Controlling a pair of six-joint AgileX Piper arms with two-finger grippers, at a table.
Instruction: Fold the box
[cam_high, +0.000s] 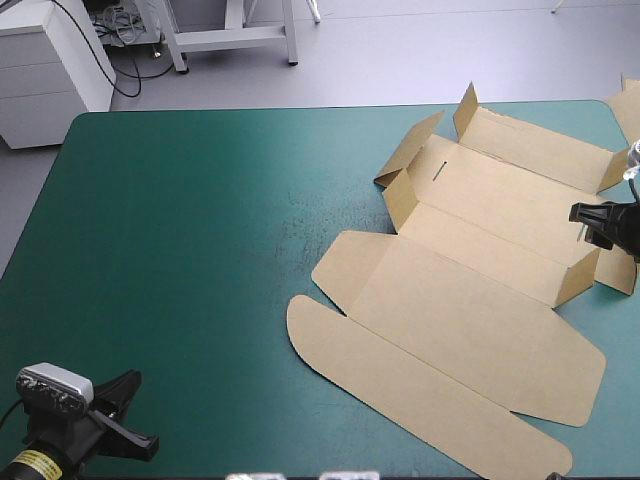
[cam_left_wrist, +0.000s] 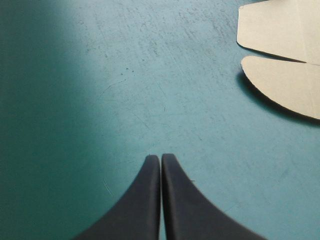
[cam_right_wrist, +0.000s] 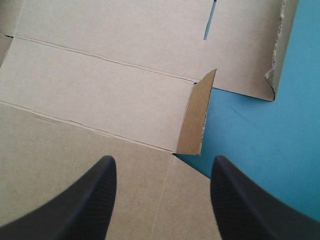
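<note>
The brown box (cam_high: 470, 270) lies as a mostly flat cut sheet on the right half of the teal-green table, with its rounded lid flaps toward the near edge. Short side flaps (cam_high: 400, 195) stand up around its far panels. My right gripper (cam_high: 585, 222) is open at the sheet's right edge. In the right wrist view, the right gripper (cam_right_wrist: 162, 162) hovers over the box (cam_right_wrist: 100, 90) beside one raised flap (cam_right_wrist: 197, 115), holding nothing. My left gripper (cam_high: 145, 430) is shut and empty at the near left corner. Ahead of the left gripper (cam_left_wrist: 160, 157), the box's rounded flaps (cam_left_wrist: 285, 80) lie off to one side.
The teal-green cover (cam_high: 200, 250) is bare across the table's left half. Another piece of brown board (cam_high: 628, 105) shows at the far right corner. A white cabinet (cam_high: 50, 60) stands beyond the far left corner.
</note>
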